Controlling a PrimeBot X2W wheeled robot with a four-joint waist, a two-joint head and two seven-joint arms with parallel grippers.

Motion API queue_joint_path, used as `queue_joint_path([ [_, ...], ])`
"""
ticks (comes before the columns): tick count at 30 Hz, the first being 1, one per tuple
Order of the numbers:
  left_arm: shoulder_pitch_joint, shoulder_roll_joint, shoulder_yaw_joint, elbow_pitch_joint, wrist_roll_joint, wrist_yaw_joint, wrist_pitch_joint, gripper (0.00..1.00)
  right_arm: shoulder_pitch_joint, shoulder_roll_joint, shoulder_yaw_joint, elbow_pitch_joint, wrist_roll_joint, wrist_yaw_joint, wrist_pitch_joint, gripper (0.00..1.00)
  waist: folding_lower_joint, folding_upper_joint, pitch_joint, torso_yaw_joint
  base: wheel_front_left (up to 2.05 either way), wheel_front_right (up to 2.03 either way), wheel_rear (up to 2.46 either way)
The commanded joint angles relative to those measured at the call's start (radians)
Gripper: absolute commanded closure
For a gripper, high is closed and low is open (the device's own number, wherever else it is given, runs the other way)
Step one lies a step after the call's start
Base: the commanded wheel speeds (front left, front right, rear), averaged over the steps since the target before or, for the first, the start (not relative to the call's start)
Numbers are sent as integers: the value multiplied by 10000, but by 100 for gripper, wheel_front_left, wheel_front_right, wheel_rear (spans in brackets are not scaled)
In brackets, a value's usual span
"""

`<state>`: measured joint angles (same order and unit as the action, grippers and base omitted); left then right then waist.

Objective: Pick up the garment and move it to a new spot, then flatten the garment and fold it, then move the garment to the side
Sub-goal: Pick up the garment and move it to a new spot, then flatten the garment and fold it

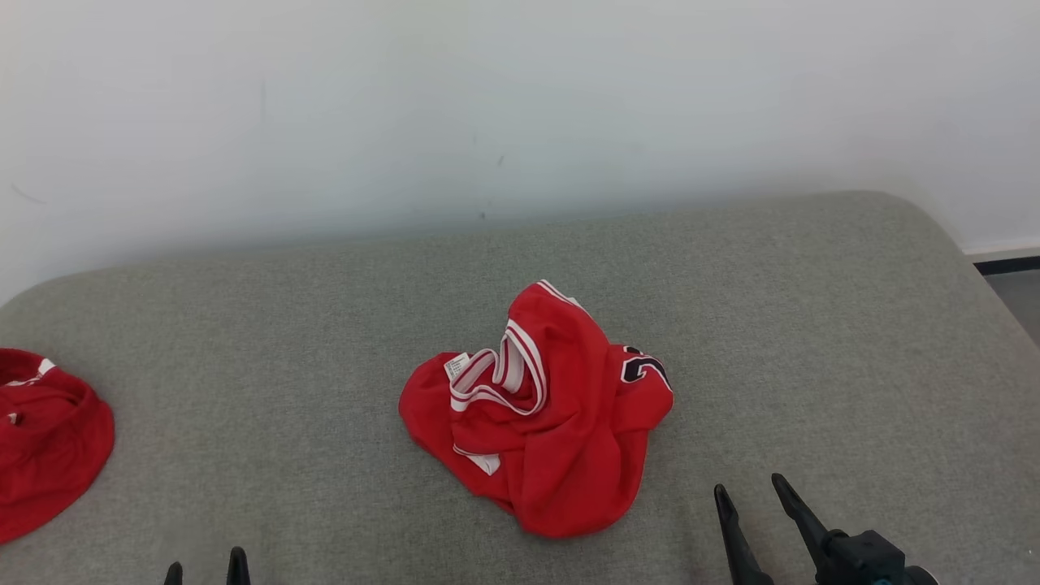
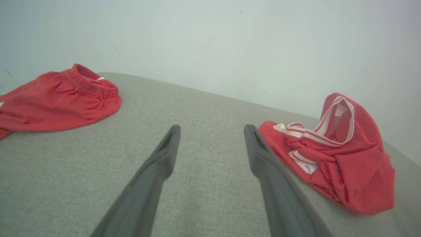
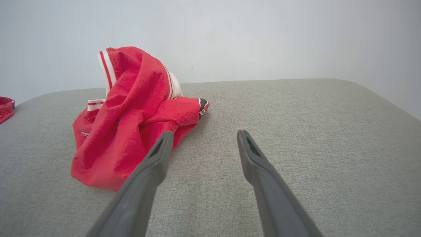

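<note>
The garment (image 1: 540,414), a red jersey w/ white-striped trim, lies crumpled in a heap at approx. the middle of the grey surface (image 1: 244,366). It is about halfway btw. the left and right edges and well apart from the far edge along the wall (image 1: 487,97). I see no clear long axis. The heap is about as wide as it is deep, w/ one fold standing up on its far side and the flatter part toward me.

The relation that matters for the pick: the right gripper (image 1: 748,485) is near the heap, off its near-right side, so the garment lies ahead and to the left of it. In the right wrist view its left finger overlaps the cloth's border, but the head view shows a gap, so I judge they are not touching. The left gripper (image 1: 205,561) is over the near-left part of the surface. The garment lies ahead-right of it and clearly further away. So I judge the right arm is the nearer one for the first grasp.

Both grippers have the fingers spread apart and hold nothing; only bare surface shows btw. them.

A second red piece, shorts (image 1: 45,439) w/ an elastic waist, sits at the left edge, well apart from the garment. Probably not my target.
</note>
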<state>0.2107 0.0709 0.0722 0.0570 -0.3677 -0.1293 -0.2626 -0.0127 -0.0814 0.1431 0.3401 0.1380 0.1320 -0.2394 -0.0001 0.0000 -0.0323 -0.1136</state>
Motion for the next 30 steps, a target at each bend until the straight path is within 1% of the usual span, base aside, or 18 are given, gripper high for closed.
queue_joint_path([
  [1,195,-6,137,-33,86,-16,-31,0,204,-48,-16,-213,-82,-22,73,0,1,0,-148,244,0,0,0],
  [6,369,221,94,350,163,-7,-32,0,414,-66,-172,-778,-115,-22,283,0,1,0,-197,321,0,0,0],
  [11,214,397,59,704,66,-9,-33,0,574,-69,-355,-1280,-147,-22,501,0,1,0,-216,281,0,0,0],
  [17,169,435,-113,686,-30,-9,-33,0,655,-89,-420,-1443,-121,-22,608,0,1,0,-202,184,0,0,0],
  [30,126,518,-315,718,-303,-9,-33,0,602,74,-321,-1249,80,-22,535,0,1,0,-148,-31,0,0,0],
])
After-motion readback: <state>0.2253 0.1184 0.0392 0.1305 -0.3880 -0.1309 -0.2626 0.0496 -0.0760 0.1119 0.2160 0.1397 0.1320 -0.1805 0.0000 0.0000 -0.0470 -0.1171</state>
